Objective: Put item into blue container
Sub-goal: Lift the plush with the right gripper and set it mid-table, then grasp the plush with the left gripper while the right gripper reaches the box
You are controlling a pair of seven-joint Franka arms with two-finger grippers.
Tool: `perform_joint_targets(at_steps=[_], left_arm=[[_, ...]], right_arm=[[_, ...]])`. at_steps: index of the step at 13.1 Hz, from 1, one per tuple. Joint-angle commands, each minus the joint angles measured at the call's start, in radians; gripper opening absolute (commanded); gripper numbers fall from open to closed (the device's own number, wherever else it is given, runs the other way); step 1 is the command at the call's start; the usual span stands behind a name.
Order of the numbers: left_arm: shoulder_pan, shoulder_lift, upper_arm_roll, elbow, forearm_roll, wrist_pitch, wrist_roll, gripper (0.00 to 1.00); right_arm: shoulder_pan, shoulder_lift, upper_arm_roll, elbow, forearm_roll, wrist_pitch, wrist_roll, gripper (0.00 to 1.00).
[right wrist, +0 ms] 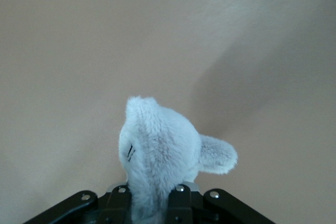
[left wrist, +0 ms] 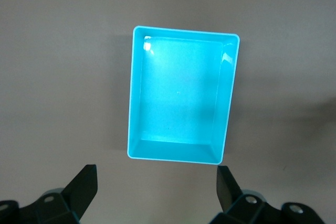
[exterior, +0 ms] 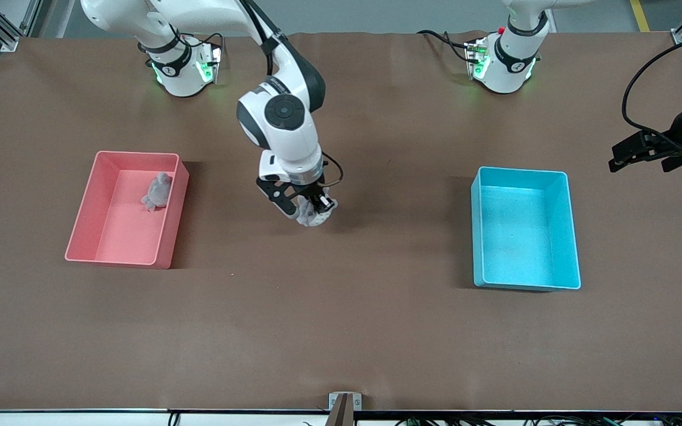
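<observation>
Front view: two bins are counted, one blue container (exterior: pixel 526 229) toward the left arm's end, one pink bin (exterior: pixel 128 207) holding a grey plush (exterior: pixel 157 191). A second plush toy (exterior: pixel 311 214) is clamped by the right tool (exterior: pixel 305 212) over the surface (exterior: pixel 341 331) between them. The left tool (left wrist: pixel 157 184), spread apart, hangs over the surface beside the container. No writing is readable.

A brown tabletop (exterior: pixel 341 331) carries everything, its covering matte and plain, reaching from the arm bases to the edge nearest the front camera. Two bins rest directly on it, well apart. A pink bin (exterior: pixel 80 228) sits toward the right arm's end, its long sides running toward the front camera, with a small grey plush (exterior: pixel 157 192) lying inside against one long wall. A blue container (exterior: pixel 572 236) sits toward the left arm's end, turned the same way. Both arm bases stand along the edge farthest from the front camera.
</observation>
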Motion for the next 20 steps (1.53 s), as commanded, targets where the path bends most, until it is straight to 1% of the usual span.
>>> perform_joint_targets(at_steps=[1,3,4,5,6,7,8,10,11,12,14,16,17,18,20], left_arm=[[-0.004,0.013,0.000,0.008,-0.018,-0.036,0.010,1.00],[-0.010,0.042,-0.001,0.011,-0.017,-0.044,0.009,1.00],[-0.019,0.058,-0.001,0.013,-0.017,-0.044,0.010,1.00],[-0.023,0.058,-0.001,0.010,-0.017,-0.046,0.010,1.00],[-0.028,0.060,-0.001,0.011,-0.017,-0.046,0.012,1.00],[-0.030,0.058,-0.001,0.011,-0.017,-0.046,0.012,1.00],[-0.037,0.060,-0.006,0.010,-0.018,-0.047,0.012,1.00],[-0.040,0.063,-0.007,-0.001,-0.020,-0.047,0.012,1.00],[-0.039,0.061,-0.009,-0.007,-0.021,-0.047,0.012,1.00],[-0.039,0.060,-0.013,-0.016,-0.026,-0.047,0.012,1.00],[-0.036,0.053,-0.021,-0.029,-0.073,-0.047,0.010,1.00],[-0.045,0.053,-0.029,-0.033,-0.084,-0.043,-0.001,1.00],[-0.051,0.058,-0.049,-0.033,-0.098,-0.032,-0.011,1.00],[-0.057,0.064,-0.070,-0.035,-0.107,0.000,-0.025,0.99],[-0.071,0.108,-0.122,-0.029,-0.110,0.067,-0.109,0.99]], right_arm=[[0.035,0.058,-0.014,0.032,-0.032,0.019,0.040,0.02],[0.067,0.107,-0.014,0.041,-0.032,0.059,0.043,0.03],[0.078,0.131,-0.014,0.042,-0.031,0.082,0.046,0.07],[0.084,0.151,-0.014,0.045,-0.031,0.117,0.046,0.12],[0.092,0.161,-0.014,0.044,-0.031,0.143,0.052,0.25],[0.090,0.161,-0.014,0.044,-0.031,0.148,0.054,0.74],[0.087,0.156,-0.017,0.045,-0.031,0.145,0.052,1.00],[0.063,0.142,-0.017,0.051,-0.024,0.136,0.045,1.00],[0.047,0.119,-0.017,0.050,-0.012,0.125,0.045,1.00],[0.015,0.086,-0.015,0.050,-0.009,0.093,0.043,1.00],[-0.025,0.029,-0.015,0.048,-0.009,0.006,0.035,1.00],[-0.058,-0.020,-0.017,0.036,-0.009,-0.063,0.009,1.00],[-0.080,-0.054,-0.017,0.009,-0.009,-0.076,-0.041,1.00],[-0.106,-0.100,-0.015,-0.042,-0.009,-0.077,-0.111,1.00],[-0.173,-0.221,-0.017,-0.175,-0.009,-0.079,-0.233,1.00]])
